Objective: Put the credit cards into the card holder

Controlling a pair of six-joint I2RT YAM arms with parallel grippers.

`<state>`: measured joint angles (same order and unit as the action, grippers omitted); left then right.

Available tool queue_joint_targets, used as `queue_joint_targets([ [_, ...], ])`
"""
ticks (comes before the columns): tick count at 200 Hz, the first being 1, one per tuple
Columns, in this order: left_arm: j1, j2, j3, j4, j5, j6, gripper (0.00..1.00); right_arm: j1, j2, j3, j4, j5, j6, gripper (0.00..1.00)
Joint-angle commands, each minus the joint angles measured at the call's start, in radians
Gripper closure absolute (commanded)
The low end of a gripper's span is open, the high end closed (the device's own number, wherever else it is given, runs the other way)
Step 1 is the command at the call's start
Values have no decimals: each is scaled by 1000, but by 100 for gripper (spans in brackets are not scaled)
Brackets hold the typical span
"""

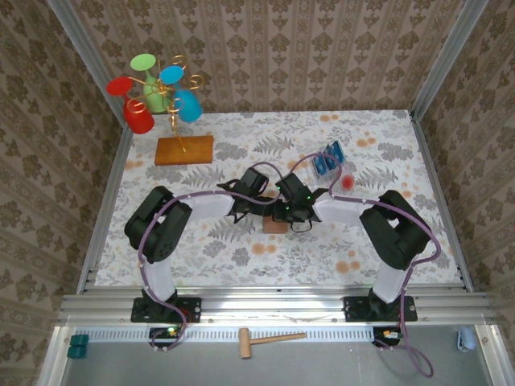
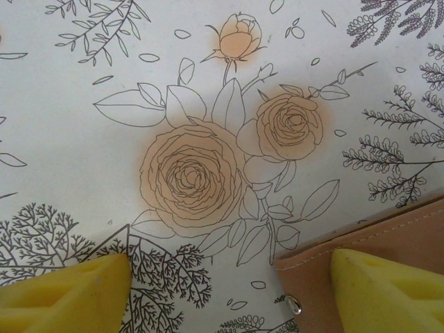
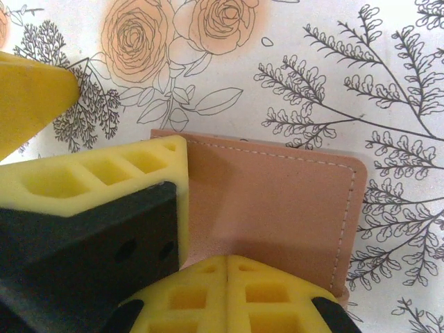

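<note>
Right gripper [image 3: 229,270]: jaws clenched, pads meeting flat, nothing visible between them. The tips appear to bear on the near edge of the card holder [image 3: 277,201], though contact cannot be confirmed.

Card holder: lies just ahead of the right jaws, folded shut, tan outer face up, flat on the floral tablecloth [image 2: 83,173].

Left gripper [image 2: 230,267]: jaws released and spread wide, holding nothing. One finger [image 3: 104,173] sits over the holder's corner beside the right tips; the other is off the leather, over bare cloth. A metal snap stud [image 2: 295,304] shows between the left jaws, at the holder's edge.

Credit cards [image 1: 328,158]: blue, standing in the clear tray [image 1: 342,173], well apart from both jaw pairs, beyond the right jaws.

Risks, as judged:
- The holder is closed and no card is in hand. Prying the flap with one finger on top could pin it shut rather than open it.
- Smooth leather under clenched tips could let the holder skate across the cloth or rotate out from between the left jaws.
- The fingers of the two arms are crowded, so closing the left jaws may strike the right tips.
- The cloth may bunch under a dragged finger.
</note>
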<state>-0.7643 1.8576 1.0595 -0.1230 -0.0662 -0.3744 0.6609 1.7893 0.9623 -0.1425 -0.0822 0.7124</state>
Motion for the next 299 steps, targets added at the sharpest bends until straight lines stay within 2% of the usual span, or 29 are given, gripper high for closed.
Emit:
queue_joint_targets([
  [1, -13, 8, -27, -60, 22, -1, 23, 18, 136, -127, -184, 71, 30, 100],
  [51, -10, -2, -27, -56, 28, -5, 23, 19, 60, -65, -318, 148, -33, 100],
  [101, -7, 6, -14, -59, 53, -5, 23, 29, 53, -4, -426, 230, -88, 100],
  [206, 4, 36, 8, -46, 96, -18, 23, 36, 176, -107, -316, 168, 8, 100],
  [243, 14, 32, 8, -41, 109, -20, 23, 35, 127, -134, -372, 177, -18, 100],
  [268, 15, 26, 6, -37, 114, -19, 23, 36, 96, -79, -453, 182, -69, 100],
  [299, 20, 25, 2, -30, 119, -18, 23, 36, 139, 4, -529, 197, -127, 100],
])
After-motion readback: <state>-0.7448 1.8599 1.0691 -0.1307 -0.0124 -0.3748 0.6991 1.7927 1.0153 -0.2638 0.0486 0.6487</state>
